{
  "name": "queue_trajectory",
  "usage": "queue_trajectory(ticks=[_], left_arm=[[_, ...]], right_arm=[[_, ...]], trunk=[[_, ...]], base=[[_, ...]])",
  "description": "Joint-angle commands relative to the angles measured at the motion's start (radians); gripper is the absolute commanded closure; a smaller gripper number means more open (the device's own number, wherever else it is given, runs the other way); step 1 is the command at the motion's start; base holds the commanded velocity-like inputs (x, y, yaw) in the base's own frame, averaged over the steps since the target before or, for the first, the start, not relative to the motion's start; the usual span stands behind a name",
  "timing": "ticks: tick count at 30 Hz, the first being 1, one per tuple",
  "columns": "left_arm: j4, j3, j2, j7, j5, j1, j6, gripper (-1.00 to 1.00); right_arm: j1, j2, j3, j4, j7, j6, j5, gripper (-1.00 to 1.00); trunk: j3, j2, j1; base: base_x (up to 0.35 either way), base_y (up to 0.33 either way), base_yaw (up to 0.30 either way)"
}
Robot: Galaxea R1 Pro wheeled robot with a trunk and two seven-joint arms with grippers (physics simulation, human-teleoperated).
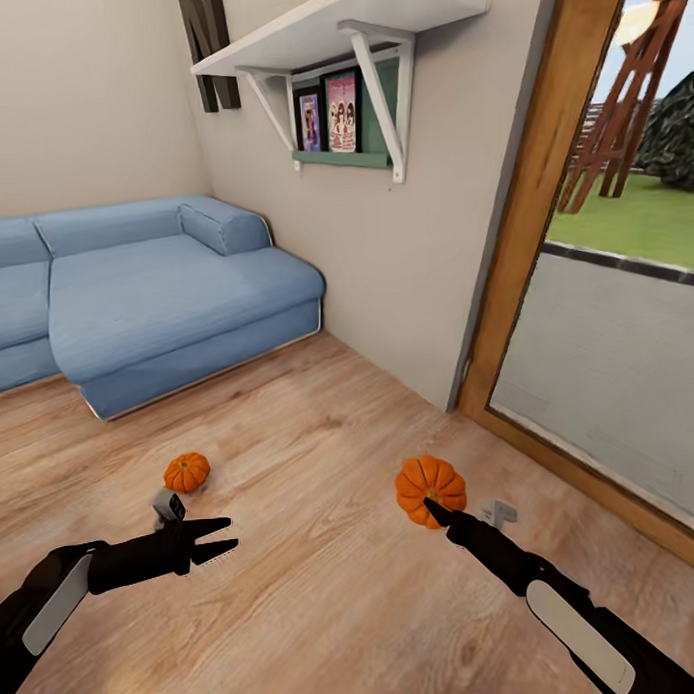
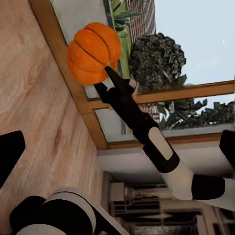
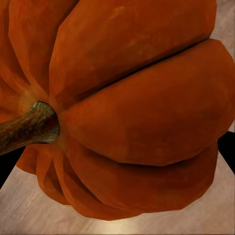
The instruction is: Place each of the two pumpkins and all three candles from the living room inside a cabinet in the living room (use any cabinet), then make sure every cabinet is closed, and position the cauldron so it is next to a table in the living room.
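Right pincer (image 1: 433, 506) grasping pumpkin (image 1: 430, 487) near window frame (image 1: 522, 191), left pincer (image 1: 222, 540) released — second pumpkin (image 1: 186, 472) on open floor (image 1: 325, 588)

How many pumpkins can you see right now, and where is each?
2. One pumpkin is gripped in the right pincer. The other pumpkin sits on the wood floor, just beyond the open left pincer, in front of the blue sofa.

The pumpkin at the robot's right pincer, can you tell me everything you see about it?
The pumpkin is small, round and deep orange, with fat ribs and a short brown woody stem. Its skin looks smooth and matte. It sits at the tip of the right pincer, which touches it. Wooden floor lies beneath it; whether it is lifted or resting there is unclear. It is near the big window.
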Motion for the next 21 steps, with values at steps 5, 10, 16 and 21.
queue_trajectory(ticks=[5, 10, 16, 21], left_arm=[[0.001, -0.003, 0.001, -0.002, 0.004, -0.001, 0.007, -1.00], [0.001, -0.003, 0.001, -0.002, 0.004, -0.001, 0.007, -1.00], [0.001, -0.003, 0.001, -0.002, 0.004, -0.001, 0.007, -1.00], [0.001, -0.003, 0.001, -0.002, 0.004, -0.001, 0.007, -1.00]], right_arm=[[-0.001, -0.001, 0.002, -0.001, 0.000, 0.001, -0.009, 1.00], [-0.001, 0.000, 0.002, -0.001, -0.001, 0.001, -0.009, 1.00], [0.000, 0.000, 0.002, -0.001, -0.001, 0.001, -0.009, 1.00], [0.000, 0.000, 0.002, -0.001, -0.002, 0.001, -0.008, 1.00]], trunk=[[-0.001, 0.000, 0.000], [-0.001, 0.000, 0.000], [-0.001, 0.000, 0.000], [-0.001, 0.000, 0.000]], base=[[0.335, 0.000, 0.271], [0.328, -0.001, 0.271], [0.320, -0.056, 0.271], [0.304, -0.075, 0.271]])
